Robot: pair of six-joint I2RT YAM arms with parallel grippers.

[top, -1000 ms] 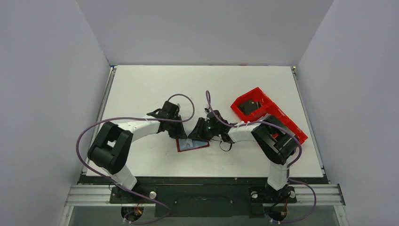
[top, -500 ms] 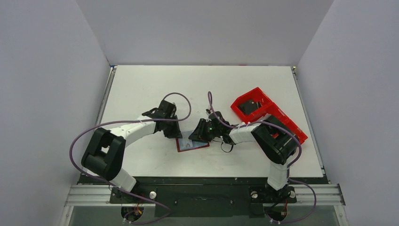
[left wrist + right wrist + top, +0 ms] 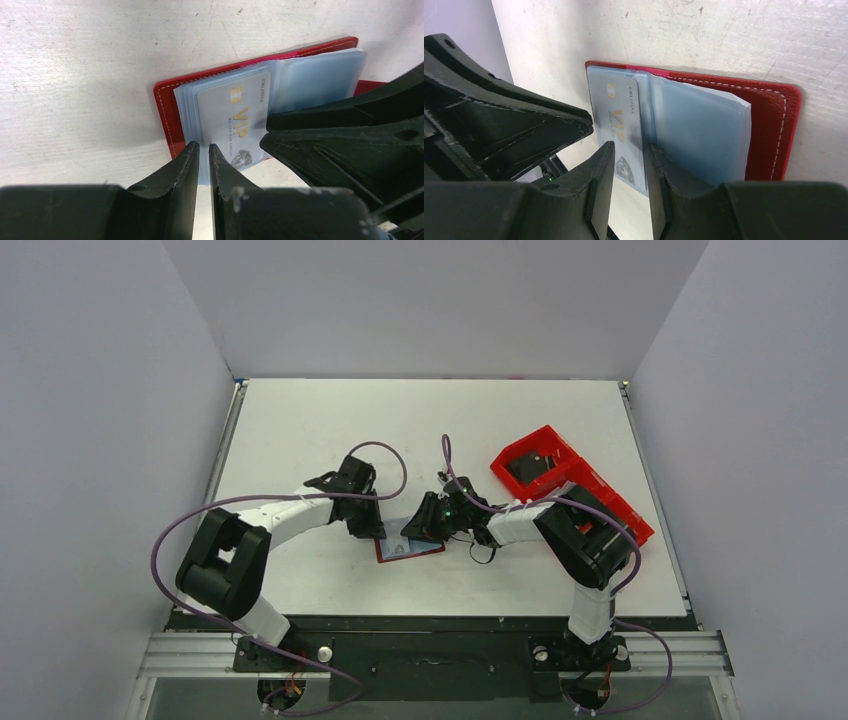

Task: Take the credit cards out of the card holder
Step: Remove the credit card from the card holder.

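Observation:
The dark-red card holder [image 3: 412, 552] lies spread open on the table between my two grippers. Its clear sleeves fan out, and the top one holds a pale blue credit card [image 3: 232, 120] with gold VIP lettering. My left gripper [image 3: 204, 147] hovers at the sleeves' near corner, jaws a thin slit apart, with a sliver of sleeve showing in the slit. My right gripper [image 3: 630, 147] straddles the card's sleeve edge [image 3: 621, 120], jaws apart. One fingertip [image 3: 655, 155] presses near the holder's fold [image 3: 774, 125]. No other credit card shows.
A bright red plastic compartment tray [image 3: 585, 495] sits at the right of the table, with a dark item in its far compartment. Purple cables loop over both arms. The two grippers [image 3: 372, 528] [image 3: 412, 530] stand very close together over the holder.
My left gripper's jaws have parted from shut to a thin slit, and that arm has shifted slightly left. The right gripper has edged a little right; the holder stays put.

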